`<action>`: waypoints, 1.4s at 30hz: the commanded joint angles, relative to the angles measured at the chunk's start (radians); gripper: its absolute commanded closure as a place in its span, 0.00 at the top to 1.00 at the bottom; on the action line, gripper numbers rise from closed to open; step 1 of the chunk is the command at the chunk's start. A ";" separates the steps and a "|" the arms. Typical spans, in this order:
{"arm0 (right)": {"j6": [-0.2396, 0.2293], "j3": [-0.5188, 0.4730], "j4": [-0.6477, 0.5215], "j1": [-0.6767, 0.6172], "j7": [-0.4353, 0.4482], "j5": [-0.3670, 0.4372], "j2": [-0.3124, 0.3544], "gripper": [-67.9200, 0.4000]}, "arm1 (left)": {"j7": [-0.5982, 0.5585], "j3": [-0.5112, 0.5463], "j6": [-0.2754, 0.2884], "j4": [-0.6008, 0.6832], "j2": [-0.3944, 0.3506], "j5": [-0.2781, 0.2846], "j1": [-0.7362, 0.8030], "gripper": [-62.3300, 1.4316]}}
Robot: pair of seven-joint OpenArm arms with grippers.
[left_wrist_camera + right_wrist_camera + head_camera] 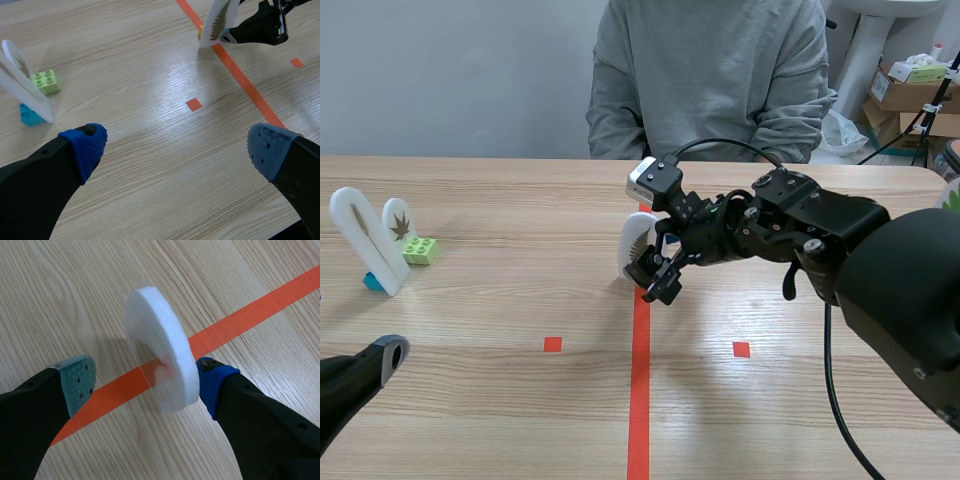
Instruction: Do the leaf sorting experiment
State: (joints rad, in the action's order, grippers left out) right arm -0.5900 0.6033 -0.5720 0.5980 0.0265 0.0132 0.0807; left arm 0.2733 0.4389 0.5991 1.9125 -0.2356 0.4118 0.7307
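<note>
A white foam disc (pixel 636 243) stands on edge on the orange-red centre line; in the left wrist view the disc (pixel 220 20) shows a fern leaf on its face. My right gripper (pixel 656 272) is open around the disc (pixel 155 340): its blue pad (pixel 212 382) touches the rim, while the teal pad (pixel 76 381) stays apart. At far left stand a tall white leaf plaque (pixel 363 238) and a smaller leaf disc (pixel 398 220). My left gripper (pixel 177 150) is open low at the near left, nothing between its fingers.
A green brick (pixel 418 249) and a blue brick (pixel 371 283) lie by the plaques at the left. A person in a grey sweater (pixel 710 80) sits across the table. Cardboard boxes (pixel 910 92) are stacked behind at the right.
</note>
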 commanded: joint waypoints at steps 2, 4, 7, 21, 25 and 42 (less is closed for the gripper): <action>-0.009 -0.013 -0.027 0.023 0.026 -0.018 0.008 0.58 | -0.014 -0.001 -0.002 0.003 0.003 0.011 -0.003 0.96; -0.009 -0.013 -0.027 0.023 0.035 -0.035 0.008 0.58 | -0.014 -0.001 -0.002 0.003 0.003 0.011 -0.003 0.96; -0.009 -0.013 -0.027 0.023 0.044 -0.040 0.008 0.50 | -0.014 -0.001 -0.002 0.003 0.003 0.011 -0.003 0.96; -0.009 -0.013 -0.027 0.023 0.081 -0.040 0.008 0.13 | -0.014 -0.001 -0.002 0.003 0.003 0.011 -0.003 0.96; -0.008 -0.013 -0.027 0.023 0.079 -0.040 0.010 0.08 | -0.014 -0.001 -0.002 0.003 0.003 0.011 -0.003 0.96; 0.127 -0.202 -0.512 -0.251 -0.262 0.338 0.324 0.06 | -0.014 -0.001 -0.002 0.003 0.003 0.014 -0.003 0.96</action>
State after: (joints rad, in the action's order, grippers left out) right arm -0.4721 0.4061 -1.0710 0.3515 -0.2489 0.3424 0.4065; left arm 0.2729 0.4389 0.5991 1.9125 -0.2356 0.4126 0.7307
